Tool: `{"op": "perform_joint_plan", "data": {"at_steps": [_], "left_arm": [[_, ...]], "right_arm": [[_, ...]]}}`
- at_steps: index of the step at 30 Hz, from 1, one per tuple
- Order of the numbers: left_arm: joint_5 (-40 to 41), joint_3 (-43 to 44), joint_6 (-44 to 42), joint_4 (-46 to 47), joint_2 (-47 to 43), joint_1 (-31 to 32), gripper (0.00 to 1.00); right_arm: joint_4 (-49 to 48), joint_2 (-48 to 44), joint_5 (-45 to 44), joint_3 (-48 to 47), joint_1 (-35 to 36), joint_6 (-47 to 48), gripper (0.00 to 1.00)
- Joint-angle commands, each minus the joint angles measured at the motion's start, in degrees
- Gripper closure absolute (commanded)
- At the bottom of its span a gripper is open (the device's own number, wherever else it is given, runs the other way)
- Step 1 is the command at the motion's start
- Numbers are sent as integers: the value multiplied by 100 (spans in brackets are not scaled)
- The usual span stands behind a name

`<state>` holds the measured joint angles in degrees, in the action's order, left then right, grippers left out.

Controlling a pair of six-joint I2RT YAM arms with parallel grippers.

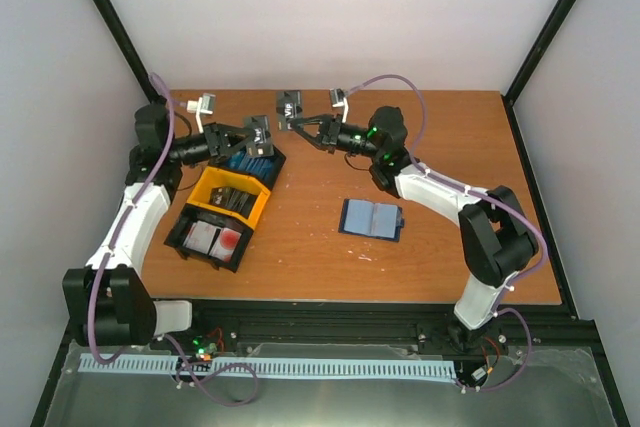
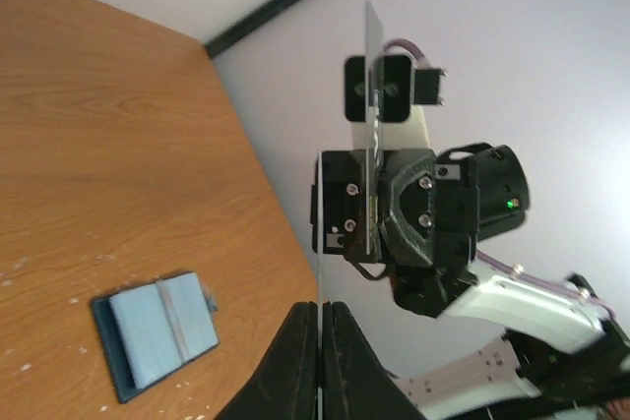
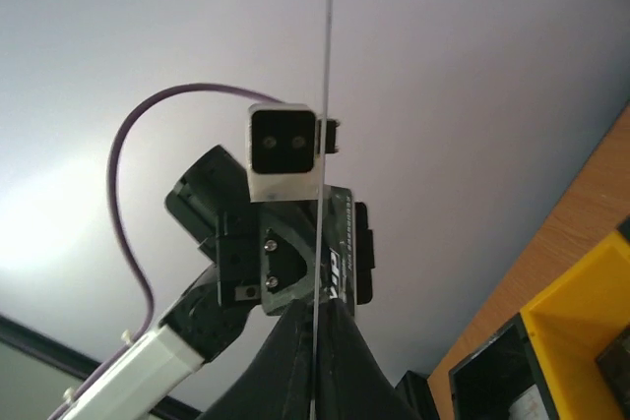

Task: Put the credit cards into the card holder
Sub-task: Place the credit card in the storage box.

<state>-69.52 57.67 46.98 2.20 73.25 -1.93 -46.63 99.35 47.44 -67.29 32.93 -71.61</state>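
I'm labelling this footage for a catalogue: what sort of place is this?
Likely a robot lab test cell: a left arm and right arm bolted to a rail, with white walls in a black frame around one wooden table.

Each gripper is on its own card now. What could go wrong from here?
1. The left gripper and right gripper each clamp a separate thin plastic card in mid-air; if one arm moves into the other, a card may bend or slip out.
2. The open dark blue card holder lies loose on the wooden table; pushing a card in could slide it.
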Motion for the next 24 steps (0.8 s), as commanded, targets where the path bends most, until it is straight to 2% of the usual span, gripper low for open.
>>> {"op": "perform_joint_plan", "data": {"at_steps": [1,5,8,13,20,24], "left_arm": [[688,210,-672,-1125,-101,-344,99],[3311,574,-1419,-2791,-280,-438,99],[4485,576,-1557,-3295,-408,-438,99],[5105,460,-1582,-3461,-651,-435,99],[5359,384,-1569,-3655,-856,-434,99],[5317,338,-1615,-3702,-997,-437,99]], "right_arm": [[1527,191,-359,-372,56,722,97],[3971,562,-967,-1036,258,1882,97],[5183,976,-1239,-1718,590,2521,97],[6193,1724,-1356,-2608,1188,2900,97],[6967,2851,-1489,-3862,1837,2929,97],[7299,3450,-1895,-4721,2038,2845,97]]}}
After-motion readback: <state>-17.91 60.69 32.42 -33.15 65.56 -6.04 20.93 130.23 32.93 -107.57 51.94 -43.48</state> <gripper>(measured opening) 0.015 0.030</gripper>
